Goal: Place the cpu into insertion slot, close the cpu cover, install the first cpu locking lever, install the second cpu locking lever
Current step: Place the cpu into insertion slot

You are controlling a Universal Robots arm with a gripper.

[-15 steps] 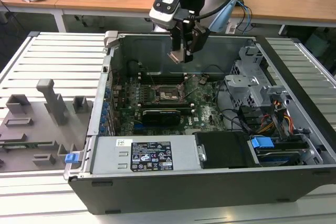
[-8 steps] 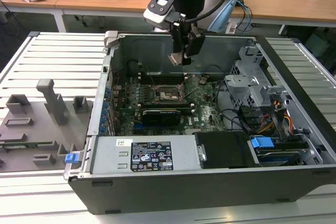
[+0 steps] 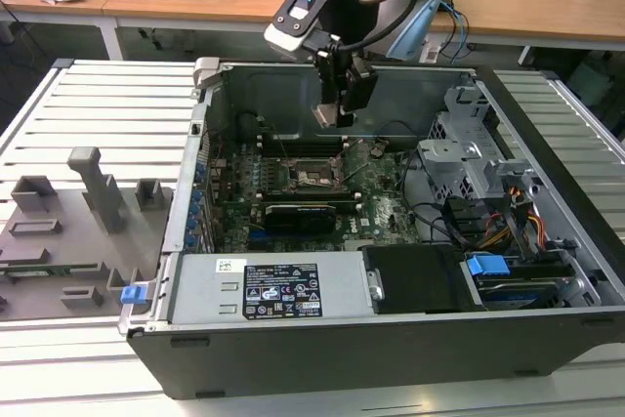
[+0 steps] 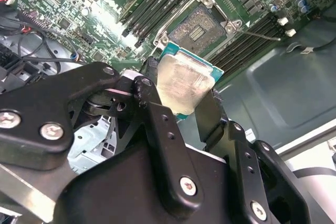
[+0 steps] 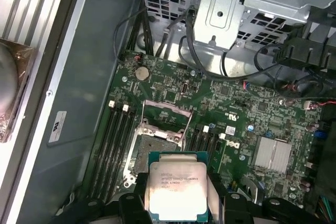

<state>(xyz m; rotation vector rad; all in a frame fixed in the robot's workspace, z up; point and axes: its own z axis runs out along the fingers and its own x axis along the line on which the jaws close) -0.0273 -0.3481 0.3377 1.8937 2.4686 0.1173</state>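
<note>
The end effector (image 4: 179, 86) is clamped on two opposite edges of the cpu (image 4: 185, 80), hanging over the motherboard (image 4: 79, 19) near its open socket (image 4: 201, 27); the chip looks light, stiff and fragile underneath, so the edges seem the right hold.

The computer case (image 3: 391, 354) lies open on the tabletop (image 3: 107, 104), with a fixture tray (image 3: 59, 251) beside it at the exterior view's left. Inside, the motherboard (image 3: 381, 207) lies on the case floor. The power supply (image 3: 278, 290) sits along the near wall, and the drive cage (image 3: 469, 158) at the exterior view's right. The tool (image 3: 335, 116) hangs above the socket (image 3: 314, 176), gripping the cpu (image 5: 178, 192) clear of it.
</note>
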